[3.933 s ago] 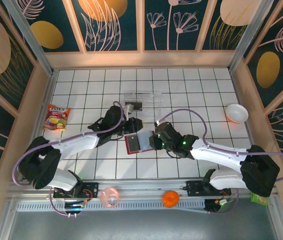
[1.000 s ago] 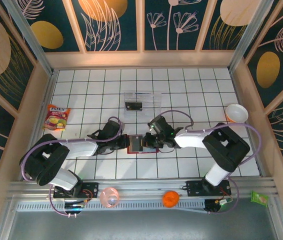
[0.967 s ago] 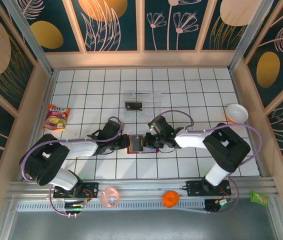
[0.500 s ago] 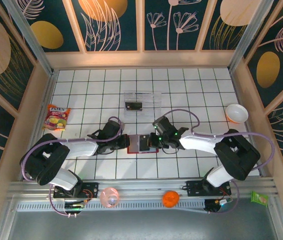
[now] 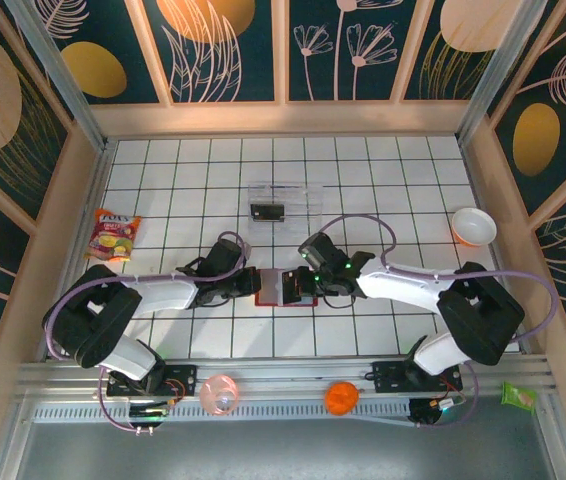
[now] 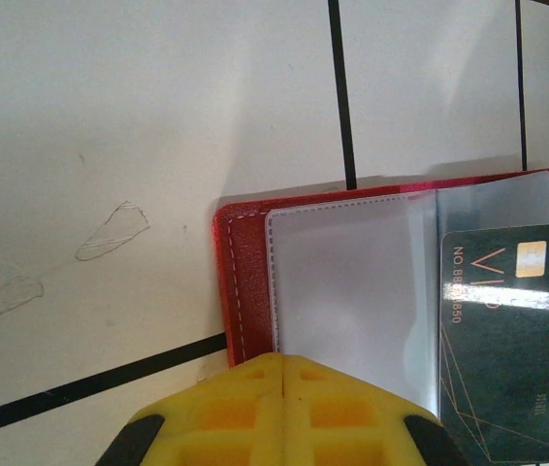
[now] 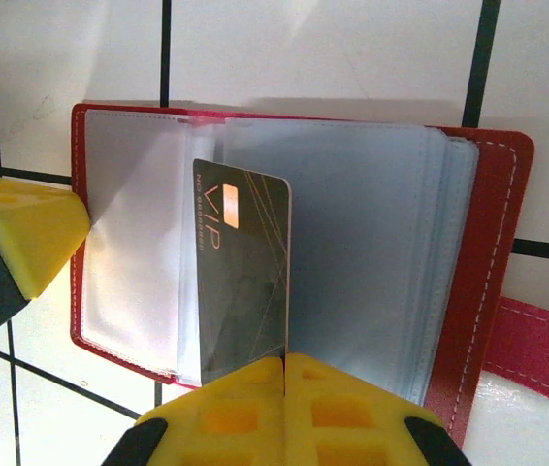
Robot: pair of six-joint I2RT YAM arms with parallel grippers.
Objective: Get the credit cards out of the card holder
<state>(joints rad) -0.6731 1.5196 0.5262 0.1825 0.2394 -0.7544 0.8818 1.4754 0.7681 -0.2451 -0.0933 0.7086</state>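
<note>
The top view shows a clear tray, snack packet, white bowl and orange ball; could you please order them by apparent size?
Clear tray
Snack packet and white bowl, too alike to rank
Orange ball

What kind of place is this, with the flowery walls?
Probably a robot test booth: a white gridded table boxed in by painted panels, a left arm and right arm bolted at its near edge, and a stray snack bag.

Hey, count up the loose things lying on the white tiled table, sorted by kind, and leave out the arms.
credit cards: 2
card holder: 1
clear tray: 1
snack packet: 1
bowl: 1
Total: 6
</note>
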